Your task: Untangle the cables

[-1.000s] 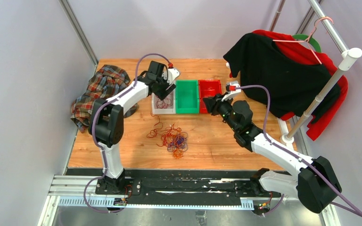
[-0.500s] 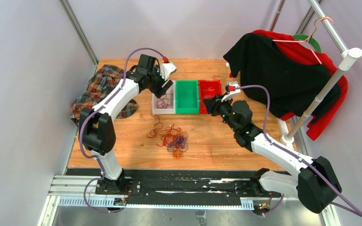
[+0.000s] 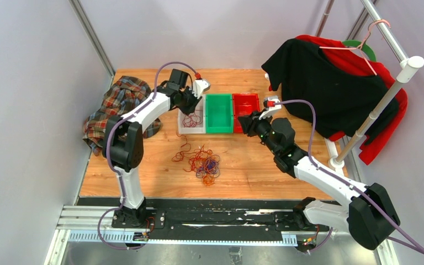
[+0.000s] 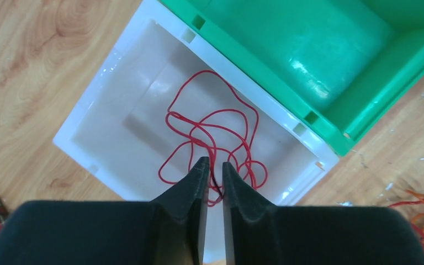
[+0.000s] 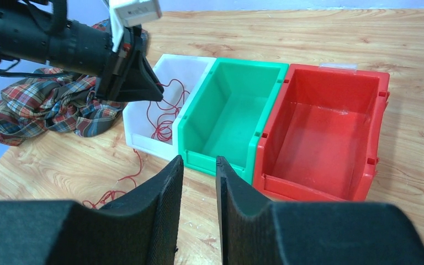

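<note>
1. Hovering over the white bin [image 4: 116, 110], the left gripper [image 4: 216, 165] is seen with fingers almost together; whether the red cable [image 4: 210, 138] lying inside is pinched cannot be told.
2. The right gripper [image 5: 199, 163] is held narrowly parted, empty, near the red bin.
3. The tangled cables [image 3: 203, 163] are seen heaped on the table [image 3: 254, 176].

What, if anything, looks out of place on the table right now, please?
The plaid shirt lies crumpled over the left edge of the table. The cables sit in a tangled heap mid-table, with only red cable in the white bin.
</note>
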You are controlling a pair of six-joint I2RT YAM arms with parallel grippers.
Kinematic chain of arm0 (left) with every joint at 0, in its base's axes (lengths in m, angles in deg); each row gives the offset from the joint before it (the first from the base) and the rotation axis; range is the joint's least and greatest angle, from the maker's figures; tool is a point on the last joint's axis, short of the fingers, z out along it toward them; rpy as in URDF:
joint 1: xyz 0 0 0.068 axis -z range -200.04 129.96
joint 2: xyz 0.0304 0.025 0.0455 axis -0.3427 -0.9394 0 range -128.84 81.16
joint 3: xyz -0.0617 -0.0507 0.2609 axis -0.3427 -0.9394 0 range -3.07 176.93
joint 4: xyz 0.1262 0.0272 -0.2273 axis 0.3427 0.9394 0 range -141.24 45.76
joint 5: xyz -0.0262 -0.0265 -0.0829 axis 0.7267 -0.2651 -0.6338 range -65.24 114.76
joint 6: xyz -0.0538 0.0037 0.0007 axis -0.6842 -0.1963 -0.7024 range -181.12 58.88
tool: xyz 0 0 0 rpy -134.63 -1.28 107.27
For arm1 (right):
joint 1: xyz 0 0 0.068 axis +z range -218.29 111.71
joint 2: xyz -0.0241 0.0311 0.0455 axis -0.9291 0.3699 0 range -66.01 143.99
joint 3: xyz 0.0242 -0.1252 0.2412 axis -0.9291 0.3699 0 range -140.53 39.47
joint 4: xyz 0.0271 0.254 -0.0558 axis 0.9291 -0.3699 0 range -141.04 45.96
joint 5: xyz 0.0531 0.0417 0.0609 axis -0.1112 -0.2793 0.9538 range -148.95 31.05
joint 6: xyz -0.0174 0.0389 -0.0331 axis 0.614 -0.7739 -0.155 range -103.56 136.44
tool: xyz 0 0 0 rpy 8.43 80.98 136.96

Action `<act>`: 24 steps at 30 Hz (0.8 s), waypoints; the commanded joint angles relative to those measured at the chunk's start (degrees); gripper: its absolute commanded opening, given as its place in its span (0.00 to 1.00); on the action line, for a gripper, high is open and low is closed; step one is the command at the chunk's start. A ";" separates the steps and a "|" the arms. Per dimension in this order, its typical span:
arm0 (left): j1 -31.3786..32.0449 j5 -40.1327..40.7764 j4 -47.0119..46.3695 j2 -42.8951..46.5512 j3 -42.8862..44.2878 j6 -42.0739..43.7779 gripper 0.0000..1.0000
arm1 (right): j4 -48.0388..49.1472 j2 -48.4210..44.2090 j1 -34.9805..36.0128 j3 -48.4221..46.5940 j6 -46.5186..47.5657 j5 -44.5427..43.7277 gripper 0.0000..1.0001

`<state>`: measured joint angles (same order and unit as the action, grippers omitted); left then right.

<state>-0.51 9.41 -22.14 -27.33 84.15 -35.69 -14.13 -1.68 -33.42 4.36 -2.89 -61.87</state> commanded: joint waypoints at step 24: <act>-0.16 -12.45 20.73 20.55 -12.01 17.36 0.98 | -0.67 1.50 2.56 0.69 0.69 -0.69 0.53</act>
<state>-0.54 2.00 -9.68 -11.98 78.82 -26.51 -14.41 -0.32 -32.59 4.36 -3.06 -61.87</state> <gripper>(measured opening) 0.981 0.517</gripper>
